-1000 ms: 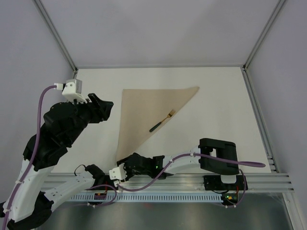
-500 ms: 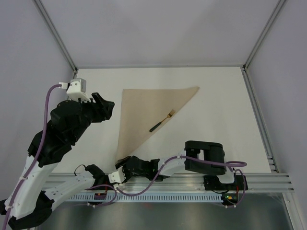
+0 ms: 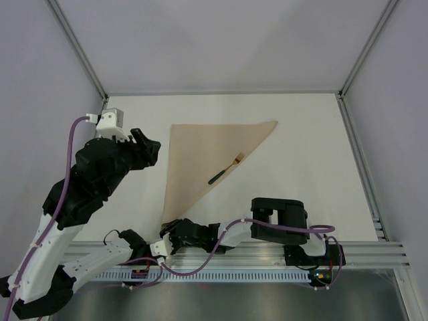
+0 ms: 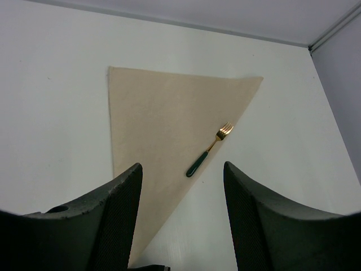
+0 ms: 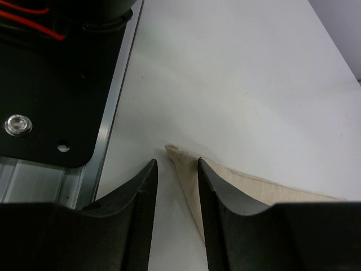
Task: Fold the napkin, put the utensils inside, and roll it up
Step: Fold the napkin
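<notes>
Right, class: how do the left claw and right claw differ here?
The left claw hangs high beside the napkin, jaws wide; the right claw sits low, jaws narrower. The left claw holds nothing; the right claw straddles the napkin's near corner. Both are open.

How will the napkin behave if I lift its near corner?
Probably floppy: the napkin lies flat, its corner slightly curled, so it should drape. Likely light, being thin cloth. The fork at its long edge may slide off.
</notes>
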